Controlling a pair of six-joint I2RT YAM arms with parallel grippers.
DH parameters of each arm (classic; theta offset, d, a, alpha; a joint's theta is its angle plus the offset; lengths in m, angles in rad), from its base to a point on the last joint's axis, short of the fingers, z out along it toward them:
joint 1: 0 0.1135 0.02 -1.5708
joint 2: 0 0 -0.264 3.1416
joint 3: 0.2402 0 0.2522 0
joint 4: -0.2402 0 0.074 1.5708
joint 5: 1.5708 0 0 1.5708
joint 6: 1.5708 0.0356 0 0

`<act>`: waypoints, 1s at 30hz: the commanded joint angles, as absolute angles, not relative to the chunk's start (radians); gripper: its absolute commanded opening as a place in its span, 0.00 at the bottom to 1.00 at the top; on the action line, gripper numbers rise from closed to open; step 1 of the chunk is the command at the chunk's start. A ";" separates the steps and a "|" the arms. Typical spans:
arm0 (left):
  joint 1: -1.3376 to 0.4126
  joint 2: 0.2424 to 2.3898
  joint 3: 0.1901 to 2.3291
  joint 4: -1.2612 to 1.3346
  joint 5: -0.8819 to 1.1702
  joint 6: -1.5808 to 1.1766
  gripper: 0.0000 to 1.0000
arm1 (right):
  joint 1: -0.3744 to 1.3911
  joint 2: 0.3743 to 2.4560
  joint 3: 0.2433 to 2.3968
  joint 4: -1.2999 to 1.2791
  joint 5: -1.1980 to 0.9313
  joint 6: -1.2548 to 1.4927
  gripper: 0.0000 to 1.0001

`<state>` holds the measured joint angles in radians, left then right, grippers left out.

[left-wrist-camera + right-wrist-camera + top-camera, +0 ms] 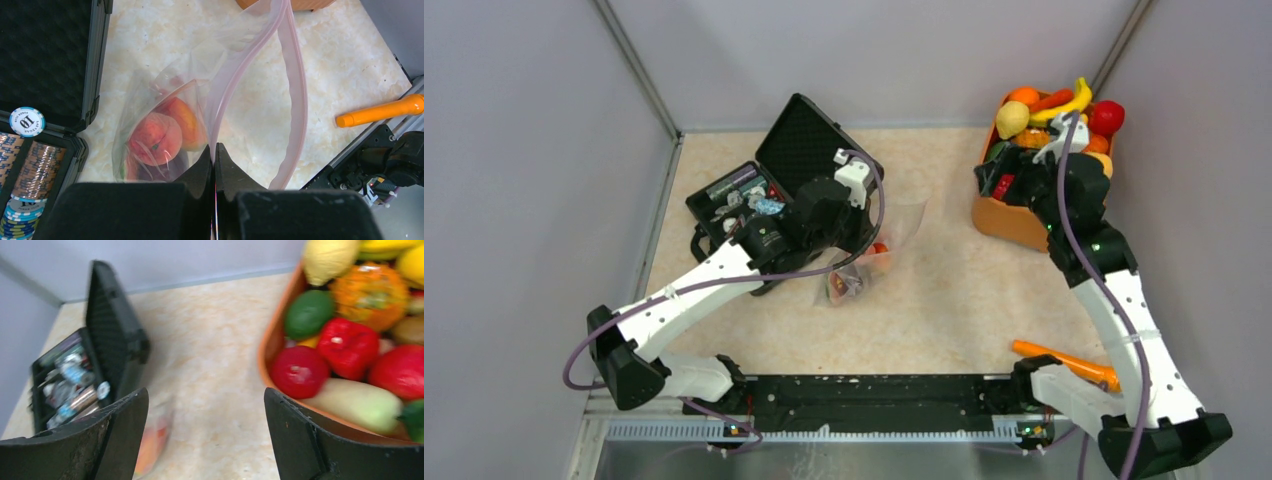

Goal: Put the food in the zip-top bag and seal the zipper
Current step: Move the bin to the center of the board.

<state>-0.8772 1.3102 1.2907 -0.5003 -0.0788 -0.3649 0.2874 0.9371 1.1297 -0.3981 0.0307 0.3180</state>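
Filling step: left tool (215,167) clamped on the zip-top bag (150,95)'s mouth, mid-table, peach (156,137) inside. Right tool (206,405), jaws apart and empty, hangs by the food (348,347) at two o'clock; next it should grasp one piece.

The table (964,290) lies bare between the bag (854,282) and the bowl (1004,222), a wide lane running front to back; the open case (809,135) fills the left back corner, lid raised, just beside the bag; the left hand (214,150), pinched on one lip of the bag, and its arm (694,285) cover the bag from the left and near side; the bag's mouth gapes toward the right; fruit (1024,118) heaps above the bowl's rim; the right hand (206,395), fingers wide, hangs at that rim's left edge; a stick (1064,360) lies by the right base.
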 commanded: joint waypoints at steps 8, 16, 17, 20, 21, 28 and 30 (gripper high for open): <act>-0.873 1.251 1.276 -0.460 -0.106 -0.361 0.00 | 0.056 1.078 1.204 -0.534 0.023 0.338 0.83; -0.873 1.247 1.273 -0.460 -0.102 -0.362 0.00 | 0.005 1.113 1.235 -0.555 0.109 0.336 0.82; -0.873 1.246 1.270 -0.459 -0.104 -0.362 0.00 | 0.004 1.122 1.235 -0.557 0.099 0.331 0.82; -0.873 1.239 1.258 -0.448 -0.106 -0.361 0.00 | -0.024 1.175 1.229 -0.568 -0.011 0.304 0.82; -0.873 1.237 1.256 -0.444 -0.105 -0.361 0.00 | -0.024 1.196 1.232 -0.571 -0.072 0.291 0.82; -0.873 1.226 1.247 -0.455 -0.101 -0.357 0.00 | -0.024 1.236 1.177 -0.488 -0.303 0.132 0.84; -0.873 1.220 1.243 -0.450 -0.103 -0.357 0.00 | -0.023 1.246 1.187 -0.484 -0.254 0.110 0.84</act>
